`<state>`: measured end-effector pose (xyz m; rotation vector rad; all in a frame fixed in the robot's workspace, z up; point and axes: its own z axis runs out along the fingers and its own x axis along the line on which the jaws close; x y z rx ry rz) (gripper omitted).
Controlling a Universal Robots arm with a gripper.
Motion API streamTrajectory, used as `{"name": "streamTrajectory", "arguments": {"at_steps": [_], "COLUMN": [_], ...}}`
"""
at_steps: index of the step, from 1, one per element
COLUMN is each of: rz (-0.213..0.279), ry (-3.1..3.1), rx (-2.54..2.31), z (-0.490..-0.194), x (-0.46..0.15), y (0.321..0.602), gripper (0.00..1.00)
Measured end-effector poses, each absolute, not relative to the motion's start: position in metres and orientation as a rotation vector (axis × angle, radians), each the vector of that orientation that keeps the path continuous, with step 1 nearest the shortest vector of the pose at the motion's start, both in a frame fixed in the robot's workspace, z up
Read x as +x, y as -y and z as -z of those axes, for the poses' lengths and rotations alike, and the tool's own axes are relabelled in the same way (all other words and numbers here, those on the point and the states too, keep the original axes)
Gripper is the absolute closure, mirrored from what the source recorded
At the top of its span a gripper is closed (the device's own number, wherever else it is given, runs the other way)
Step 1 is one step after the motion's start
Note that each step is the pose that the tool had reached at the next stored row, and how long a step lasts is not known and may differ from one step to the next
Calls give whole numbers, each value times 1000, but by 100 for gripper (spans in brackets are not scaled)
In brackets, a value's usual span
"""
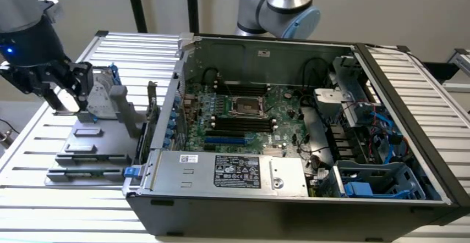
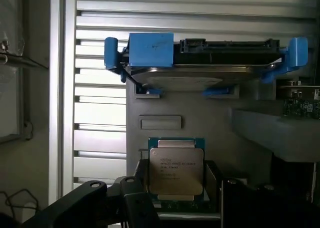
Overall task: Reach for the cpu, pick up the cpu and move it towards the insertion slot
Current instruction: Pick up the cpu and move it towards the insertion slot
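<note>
cpu: one; small flat square chip, brushed silver lid with fine print and a thin green border; it is held up above the tray, flanked by dark gripper parts.
gripper: one, black metal; it is hanging low over the tray, its fingers standing apart on either side of the chip.
tray: one; matte grey moulded holder with rectangular recesses.
hard drive: one; silver slab in a blue plastic frame, standing on edge in the tray, near the cpu.
insertion slot: one; square socket with a silver frame and dark centre, lying on the green board at 3 o'clock of the gripper in the exterior view, well apart.
memory slots: two banks of long black strips, sitting at 12 and 6 o'clock of the socket.
case: one; dark open box.
power supply: one; silver box with a black label, at 6 o'clock of the board.
arm joint: one; grey with pale blue caps, at 12 o'clock of the case.
table: ribbed silver slats.
wall: pale and plain, with two black posts standing before it.
</note>
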<state>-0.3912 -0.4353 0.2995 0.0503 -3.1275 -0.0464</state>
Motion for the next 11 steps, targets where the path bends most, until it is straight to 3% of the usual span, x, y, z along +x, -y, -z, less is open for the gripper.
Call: {"name": "streamTrajectory", "arguments": {"at_steps": [11], "rz": [63], "ry": [3122], "rx": [50], "z": [-346], "x": [-343], "y": [435], "gripper": [45]}}
